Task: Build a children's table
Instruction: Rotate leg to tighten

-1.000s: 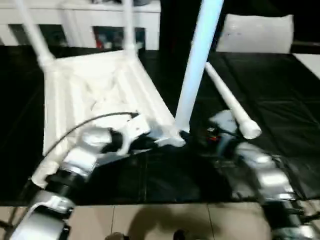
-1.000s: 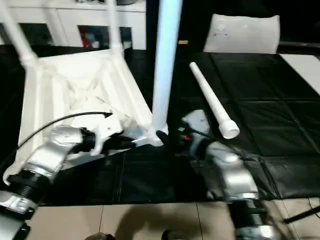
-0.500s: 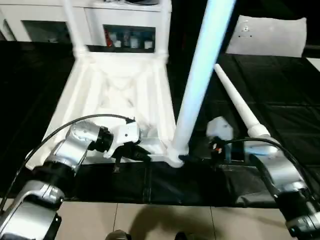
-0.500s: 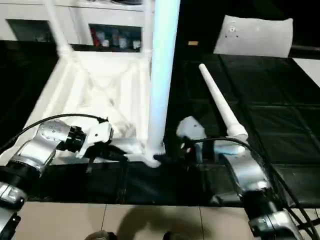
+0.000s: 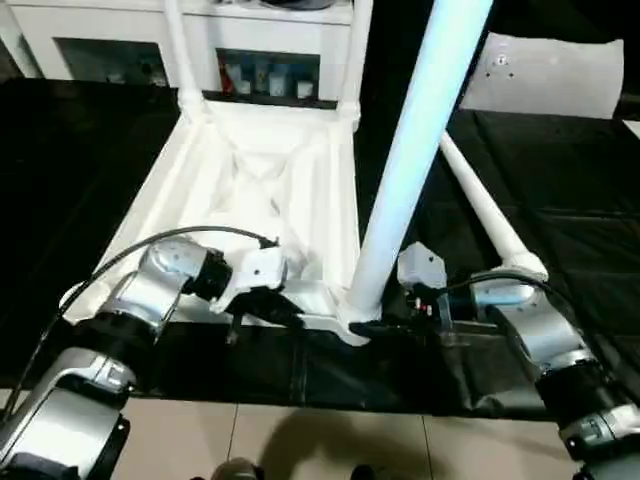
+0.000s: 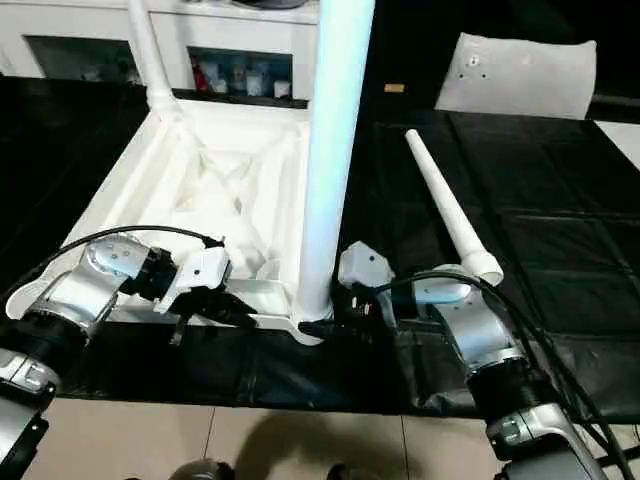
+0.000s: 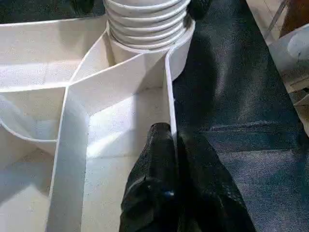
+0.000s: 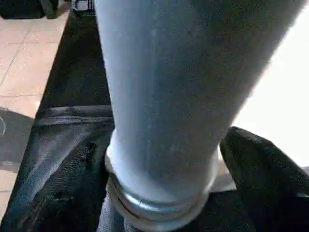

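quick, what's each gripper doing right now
Left gripper: shut on the tabletop rim, one finger each side of the wall.
Right gripper: at the base of the upright leg; cannot tell.

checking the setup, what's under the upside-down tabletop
The tabletop lies ribs-up on a black cover over a work table; beige floor tiles show beyond the cover's near edge. What lies directly beneath the tabletop is covered by it.

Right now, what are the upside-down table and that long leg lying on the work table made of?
The tabletop looks like white moulded plastic: thin ribs cross its underside and it has a soft sheen. The loose leg seems the same smooth white plastic, a tube with a wider collar at one end. The black cover under them looks like soft padded material, though I can't be sure.
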Robot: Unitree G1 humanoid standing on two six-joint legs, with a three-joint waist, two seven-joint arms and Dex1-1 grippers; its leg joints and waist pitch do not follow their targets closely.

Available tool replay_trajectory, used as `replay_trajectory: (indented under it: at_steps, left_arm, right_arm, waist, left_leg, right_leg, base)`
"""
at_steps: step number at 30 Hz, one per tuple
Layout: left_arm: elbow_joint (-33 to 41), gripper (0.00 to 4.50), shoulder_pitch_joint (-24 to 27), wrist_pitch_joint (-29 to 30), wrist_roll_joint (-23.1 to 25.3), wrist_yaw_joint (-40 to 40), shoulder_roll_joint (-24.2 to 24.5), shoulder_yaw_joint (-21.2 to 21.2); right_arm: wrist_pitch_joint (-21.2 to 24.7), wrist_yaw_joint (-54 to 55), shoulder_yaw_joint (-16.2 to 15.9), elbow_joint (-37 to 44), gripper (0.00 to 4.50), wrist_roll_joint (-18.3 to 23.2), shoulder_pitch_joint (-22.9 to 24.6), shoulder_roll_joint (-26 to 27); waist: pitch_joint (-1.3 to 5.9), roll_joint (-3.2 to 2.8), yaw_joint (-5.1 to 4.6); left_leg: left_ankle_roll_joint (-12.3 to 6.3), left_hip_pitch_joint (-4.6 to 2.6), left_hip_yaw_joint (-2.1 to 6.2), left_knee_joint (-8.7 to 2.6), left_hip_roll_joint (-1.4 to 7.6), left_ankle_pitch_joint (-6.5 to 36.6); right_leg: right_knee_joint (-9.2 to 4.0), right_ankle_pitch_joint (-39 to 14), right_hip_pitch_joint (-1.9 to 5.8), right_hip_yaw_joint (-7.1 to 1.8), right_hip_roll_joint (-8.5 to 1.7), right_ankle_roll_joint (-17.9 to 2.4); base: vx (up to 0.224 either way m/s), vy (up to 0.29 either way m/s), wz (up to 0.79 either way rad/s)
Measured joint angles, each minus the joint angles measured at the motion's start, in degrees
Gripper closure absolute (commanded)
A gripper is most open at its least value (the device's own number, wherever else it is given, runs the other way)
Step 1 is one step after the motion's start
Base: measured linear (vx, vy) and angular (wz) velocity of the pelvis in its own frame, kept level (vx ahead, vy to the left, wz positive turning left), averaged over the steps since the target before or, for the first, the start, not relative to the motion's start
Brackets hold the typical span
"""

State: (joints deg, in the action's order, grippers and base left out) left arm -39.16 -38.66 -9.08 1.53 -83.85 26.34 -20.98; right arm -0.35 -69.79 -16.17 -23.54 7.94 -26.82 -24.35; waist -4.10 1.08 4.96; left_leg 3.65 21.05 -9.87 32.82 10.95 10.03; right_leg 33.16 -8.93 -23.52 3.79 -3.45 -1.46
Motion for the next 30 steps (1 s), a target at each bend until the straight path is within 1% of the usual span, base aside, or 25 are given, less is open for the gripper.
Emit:
replay_trajectory:
  at_steps: [1,2,3,5,6,7,8,10,13,14,15,17,18,20,22,23,24,25,26,28,29,30]
  left_arm:
    - [-0.08,4.50,-0.12,-0.13,0.03,-0.25,0.00,-0.15]
    - [-0.12,4.50,-0.15,-0.21,0.07,-0.42,0.01,-0.18]
    - [-0.13,4.50,-0.17,-0.39,0.14,-0.48,0.02,-0.18]
    - [-0.32,4.50,-0.24,-0.84,0.31,-0.54,0.00,-0.20]
    - [-0.62,4.50,-0.34,-0.99,0.32,-0.59,-0.01,-0.20]
    - [-0.79,4.50,-0.40,-1.05,0.34,-0.63,-0.01,-0.20]
    - [-0.98,4.50,-0.45,-1.14,0.34,-0.67,-0.01,-0.20]
    - [-1.19,4.50,-0.53,-1.24,0.32,-0.79,-0.02,-0.19]
    - [-1.19,4.50,-0.52,-0.78,0.23,-0.79,-0.08,-0.08]
    - [-1.18,4.50,-0.52,-0.42,0.15,-0.78,-0.15,-0.05]
    - [-1.10,4.50,-0.44,0.50,-0.01,-0.72,-0.47,0.15]
    - [0.58,4.50,0.49,4.36,-0.08,2.73,-1.23,1.68]
    - [1.16,4.50,0.70,6.36,0.06,4.91,-1.77,2.25]
    - [2.31,4.50,1.03,8.61,0.43,7.28,-2.56,2.47]
    - [4.68,4.50,2.40,12.41,0.44,10.89,-3.91,3.42]
    - [6.44,4.50,3.70,15.64,0.54,14.54,-5.34,4.72]
    - [7.56,4.50,4.36,17.55,0.70,16.97,-6.40,5.43]
    - [8.14,4.50,4.44,18.87,0.74,18.33,-7.09,5.45]
    - [10.49,4.50,5.58,22.11,1.77,23.02,-9.52,6.37]
    - [12.08,4.50,6.11,24.74,2.96,27.41,-11.97,6.71]
    - [12.33,4.50,6.20,25.24,3.07,28.25,-12.39,6.72]
    - [13.15,4.50,6.62,26.31,3.89,30.84,-13.64,6.90]
  right_arm:
    - [-0.04,-0.39,-0.03,-0.15,0.91,0.01,-0.06,0.07]
    - [-0.10,-0.79,-0.06,-0.20,1.08,0.03,-0.06,0.13]
    - [-0.18,-1.14,-0.10,-0.23,1.08,0.05,-0.06,0.19]
    - [-0.24,-1.57,-0.11,-0.41,1.27,0.19,-0.06,0.26]
    - [-0.29,-1.82,-0.11,-0.73,1.27,0.41,-0.07,0.40]
    - [-0.34,-1.91,-0.09,-1.09,1.51,0.58,-0.08,0.54]
    - [-0.37,-1.94,-0.09,-1.31,1.60,0.74,-0.11,0.62]
    - [-0.20,-1.99,-0.08,-1.42,1.60,1.06,-0.11,0.68]
    - [0.55,-1.99,0.01,-1.29,1.72,1.31,-0.06,0.74]
    - [1.10,-1.91,0.11,-1.17,1.73,1.40,-0.02,0.84]
    - [2.74,-1.18,0.79,-0.08,1.73,1.68,0.79,1.30]
    - [6.44,2.80,3.34,1.80,1.74,3.19,3.27,3.52]
    - [7.97,5.44,4.65,2.35,1.75,3.57,4.17,4.36]
    - [9.06,8.19,5.63,2.66,1.75,3.57,4.52,4.78]
    - [9.77,12.81,6.92,3.22,1.76,3.35,5.76,6.45]
    - [10.01,17.88,8.79,3.42,1.76,3.14,7.00,8.93]
    - [10.16,21.54,10.06,3.39,1.76,2.94,7.43,10.63]
    - [10.37,23.73,10.47,3.42,1.76,2.87,7.45,11.22]
    - [11.05,30.10,12.38,3.35,1.76,1.96,7.68,14.23]
    - [11.34,36.90,14.01,3.29,1.76,0.44,7.62,17.38]
    - [11.39,38.25,14.09,3.29,1.76,0.31,7.59,17.73]
    - [11.62,42.49,14.62,3.05,1.76,-0.89,7.16,19.72]
  waist:
    - [0.00,0.00,0.12]
    - [0.00,0.00,0.18]
    - [0.00,0.00,0.20]
    - [0.00,0.00,0.19]
    - [0.00,0.00,0.17]
    - [0.00,0.00,0.16]
    - [0.00,0.00,0.15]
    - [0.00,0.00,0.16]
    - [0.00,-0.01,0.16]
    - [0.01,-0.01,0.16]
    - [0.01,-0.02,0.16]
    - [0.03,-0.10,0.25]
    - [0.02,-0.14,0.15]
    - [0.02,-0.15,-0.19]
    - [0.03,-0.15,-0.87]
    - [0.03,-0.16,-1.62]
    - [0.02,-0.17,-2.17]
    - [0.00,-0.21,-2.63]
    - [0.02,-0.22,-3.29]
    - [0.08,-0.32,-3.87]
    - [0.09,-0.36,-3.99]
    - [0.12,-0.39,-4.30]
  left_leg:
    - [0.00,0.00,0.00,0.00,0.00,0.00]
    - [0.00,0.01,0.00,0.00,0.00,0.00]
    - [0.00,0.01,0.00,0.00,0.00,0.00]
    - [0.00,0.01,0.00,0.01,0.00,0.00]
    - [0.00,0.00,0.00,0.02,0.00,0.00]
    - [0.00,-0.01,0.00,0.02,0.01,0.00]
    - [0.00,-0.03,0.00,0.02,0.01,0.00]
    - [0.00,-0.05,0.00,0.02,0.03,0.00]
    - [0.00,-0.06,0.00,0.02,0.03,0.00]
    - [0.00,-0.07,0.00,0.02,0.03,0.00]
    - [0.00,-0.09,0.01,0.02,0.04,0.00]
    - [0.01,-0.19,0.00,0.04,0.05,0.00]
    - [0.01,-0.21,-0.01,0.08,0.04,-0.01]
    - [0.02,-0.25,-0.03,0.19,0.05,-0.01]
    - [0.04,-0.40,-0.04,0.18,0.05,-0.02]
    - [0.06,-0.57,-0.05,0.16,0.04,-0.03]
    - [0.06,-0.68,-0.07,0.17,0.04,-0.03]
    - [0.06,-0.69,-0.07,0.16,0.03,-0.03]
    - [0.09,-0.81,-0.07,0.08,0.02,-0.05]
    - [0.13,-0.88,-0.07,0.04,0.02,-0.07]
    - [0.13,-0.89,-0.07,0.04,0.01,-0.07]
    - [0.13,-0.95,-0.06,0.00,0.01,-0.08]
  right_leg:
    - [0.00,0.00,0.00,0.00,0.00,0.00]
    - [0.00,0.00,0.00,0.00,0.00,0.00]
    - [0.00,0.00,0.00,0.00,0.00,0.00]
    - [0.00,0.00,0.00,0.00,0.00,0.00]
    - [0.01,0.00,0.01,0.00,0.00,-0.01]
    - [0.02,0.00,0.01,0.01,0.00,-0.01]
    - [0.03,0.01,0.02,0.00,0.00,-0.01]
    - [0.03,0.00,0.05,0.01,0.01,-0.01]
    - [0.03,0.01,0.06,0.02,0.02,-0.01]
    - [0.04,0.01,0.06,0.01,0.01,-0.01]
    - [0.05,0.01,0.08,0.02,0.02,-0.01]
    - [0.06,0.01,0.18,0.03,0.00,-0.01]
    - [0.06,0.05,0.20,0.02,0.00,-0.07]
    - [0.05,0.15,0.23,0.01,-0.01,-0.16]
    - [-0.02,0.03,0.31,-0.01,-0.01,0.07]
    - [-0.01,-0.01,0.44,-0.02,-0.01,0.13]
    - [0.00,-0.02,0.47,-0.03,0.00,0.14]
    - [-0.02,-0.03,0.46,-0.03,-0.01,0.16]
    - [-0.08,-0.03,0.49,-0.03,0.00,0.17]
    - [-0.09,-0.04,0.47,0.00,0.00,0.19]
    - [-0.08,-0.05,0.47,0.00,0.00,0.19]
    - [-0.08,-0.05,0.50,0.01,0.02,0.20]
  base:
    - [0.000,0.000,0.00]
    - [0.000,0.000,0.00]
    - [0.000,0.000,0.00]
    - [0.000,0.000,0.00]
    - [0.000,0.000,0.00]
    - [0.000,0.000,0.00]
    - [0.000,0.000,0.00]
    - [0.000,0.000,0.00]
    - [0.000,0.000,0.00]
    - [0.000,0.000,0.00]
    - [0.000,0.000,0.00]
    - [0.000,0.000,0.00]
    - [0.000,0.000,0.00]
    - [0.000,0.000,0.00]
    - [0.000,0.000,0.00]
    - [0.000,0.000,0.00]
    - [0.000,0.000,0.00]
    - [0.000,0.000,0.00]
    - [0.000,0.000,0.00]
    - [0.000,0.000,0.00]
    - [0.000,0.000,0.00]
    - [0.000,0.000,0.00]
